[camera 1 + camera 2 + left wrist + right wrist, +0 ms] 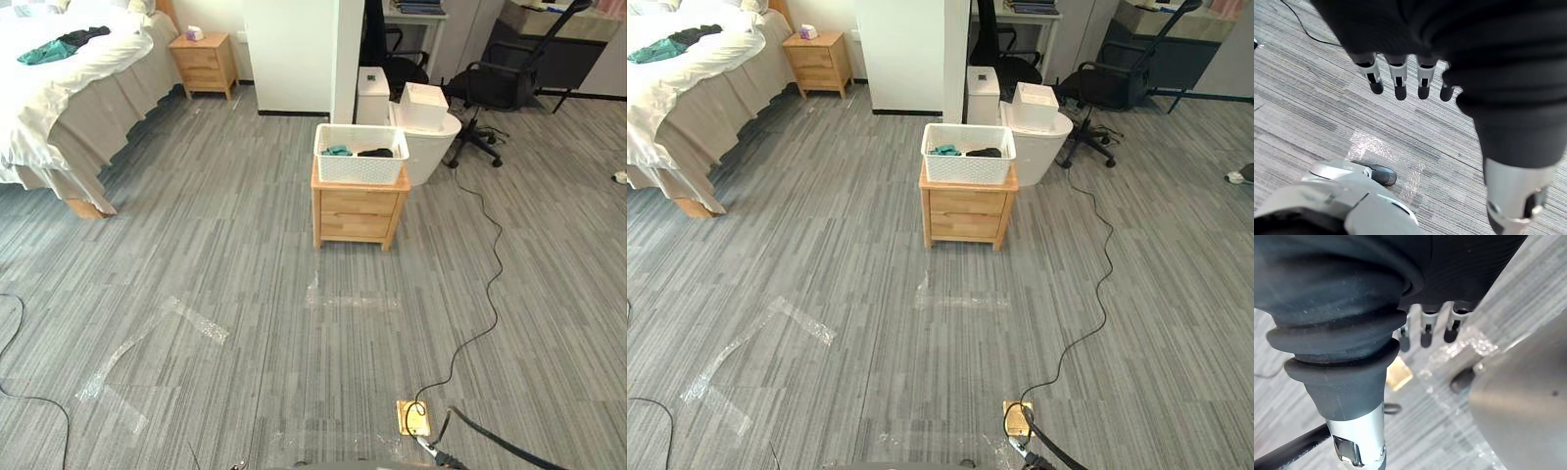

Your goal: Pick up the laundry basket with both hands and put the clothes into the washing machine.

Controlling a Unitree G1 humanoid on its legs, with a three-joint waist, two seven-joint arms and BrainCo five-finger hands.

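A white laundry basket (361,157) stands on a low wooden nightstand (358,213) in the middle of the room, some way ahead of me. Teal clothing (338,151) and black clothing (375,153) lie inside it. Right behind the nightstand is a white rounded toilet with a white box (423,104) on top. My left hand (1399,81) hangs over the grey floor with straight fingers, holding nothing. In the right wrist view my right hand (1425,330) likewise hangs open above the floor, far from the basket.
A bed (69,88) with teal and black clothes on it fills the far left, with a second nightstand (205,64) beside it. A white pillar (294,54), a white bin (372,95) and an office chair (495,88) stand at the back. A brass floor socket (412,418) lies near me.
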